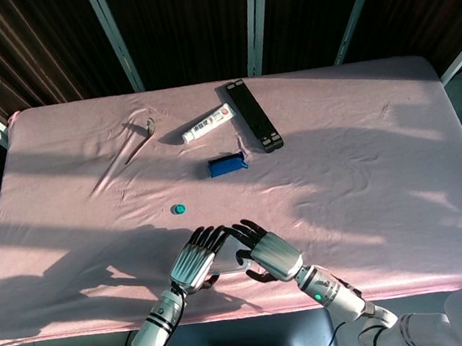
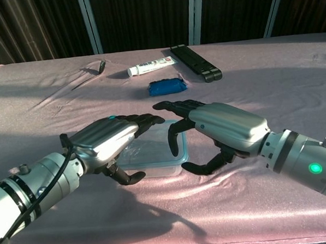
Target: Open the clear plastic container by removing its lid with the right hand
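Pink cloth covers the table, wrinkled, dark slats behind. Your container sits low centre in the chest view, between both hands; in the head view it's almost fully hidden under them.

Left hand is draped over the container's left side, fingers curled down, looks to be bracing it; can't tell if it's actually gripping. Right hand arches over the right edge, fingers hooked down at the lid, thumb low beside the wall. Contact looks likely, but a firm grip isn't clear.

Handling, my read: thin clear plastic, light, flexy, slick. The lid likely snaps on, so the whole box will lift or skid on the cloth unless the left holds it down. Take the lid at its right rim or corner lip and peel up from there; don't squeeze the walls.

Clutter sits upper centre, well apart.
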